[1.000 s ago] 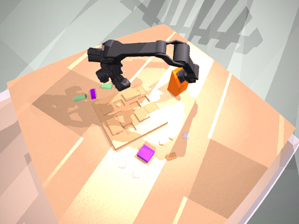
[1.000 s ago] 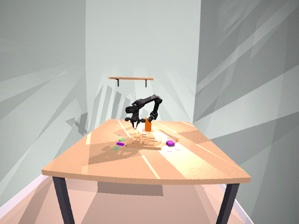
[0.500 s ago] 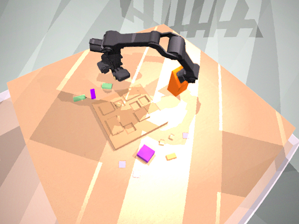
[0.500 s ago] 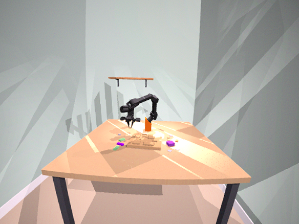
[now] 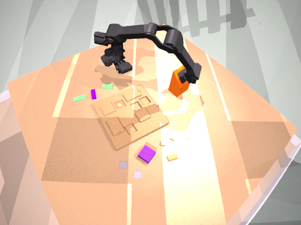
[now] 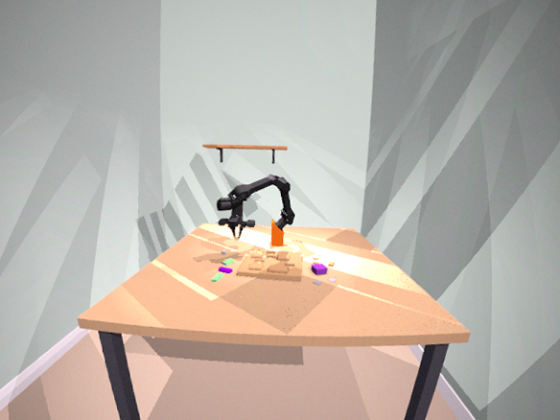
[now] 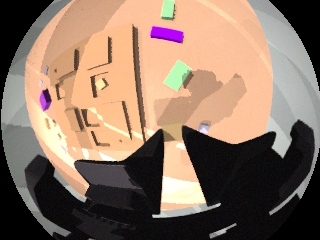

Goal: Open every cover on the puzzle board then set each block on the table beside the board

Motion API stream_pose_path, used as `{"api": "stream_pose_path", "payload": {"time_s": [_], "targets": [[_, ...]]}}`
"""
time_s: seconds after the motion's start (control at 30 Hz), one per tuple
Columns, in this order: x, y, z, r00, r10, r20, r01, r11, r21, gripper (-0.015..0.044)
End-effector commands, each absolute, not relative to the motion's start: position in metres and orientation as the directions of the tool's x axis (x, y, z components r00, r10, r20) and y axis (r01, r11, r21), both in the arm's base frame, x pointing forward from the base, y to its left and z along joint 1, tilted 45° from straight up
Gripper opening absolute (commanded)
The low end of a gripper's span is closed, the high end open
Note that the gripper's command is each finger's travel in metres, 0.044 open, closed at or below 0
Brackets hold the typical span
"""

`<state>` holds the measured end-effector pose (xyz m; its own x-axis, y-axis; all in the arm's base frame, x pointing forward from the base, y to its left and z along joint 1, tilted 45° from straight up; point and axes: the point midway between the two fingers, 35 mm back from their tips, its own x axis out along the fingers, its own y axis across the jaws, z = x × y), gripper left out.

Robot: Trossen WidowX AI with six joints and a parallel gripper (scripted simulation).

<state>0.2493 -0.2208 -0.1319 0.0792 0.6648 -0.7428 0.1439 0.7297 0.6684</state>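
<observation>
My gripper (image 5: 118,72) (image 6: 236,238) (image 7: 172,131) is shut on a small dull-yellow block, held above the table off the board's edge. The tan puzzle board (image 5: 149,129) (image 6: 270,276) lies flat, with same-coloured covers and recesses. A pale yellow block (image 5: 120,104) (image 7: 101,84) sits in a square well. Beside the board lie two green blocks (image 5: 107,86) (image 5: 79,98) (image 7: 178,75) and a purple bar (image 5: 93,94) (image 6: 225,270) (image 7: 167,34). Across the board lie a yellow block (image 5: 172,157) and a larger purple block (image 5: 147,154) (image 6: 319,268) (image 7: 45,100). Exact cover positions are hard to tell.
An orange block-like stand (image 5: 177,85) (image 6: 277,235) is by the arm's base. Two flat lavender squares (image 5: 123,165) (image 5: 137,174) and small tan pieces (image 5: 162,143) (image 5: 172,139) lie on the purple block's side. Another lavender piece (image 7: 204,128) (image 6: 223,252) lies near the gripper.
</observation>
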Motion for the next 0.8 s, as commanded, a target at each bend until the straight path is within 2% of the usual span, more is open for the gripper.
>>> {"api": "stream_pose_path", "payload": {"time_s": [0.0, 0.77], "targets": [[0.236, -0.225, -0.143, 0.074, 0.671, -0.737, 0.14, 0.725, 0.674, 0.008], [0.234, -0.21, -0.169, 0.075, 0.674, -0.735, 0.138, 0.723, 0.677, 0.008]]}}
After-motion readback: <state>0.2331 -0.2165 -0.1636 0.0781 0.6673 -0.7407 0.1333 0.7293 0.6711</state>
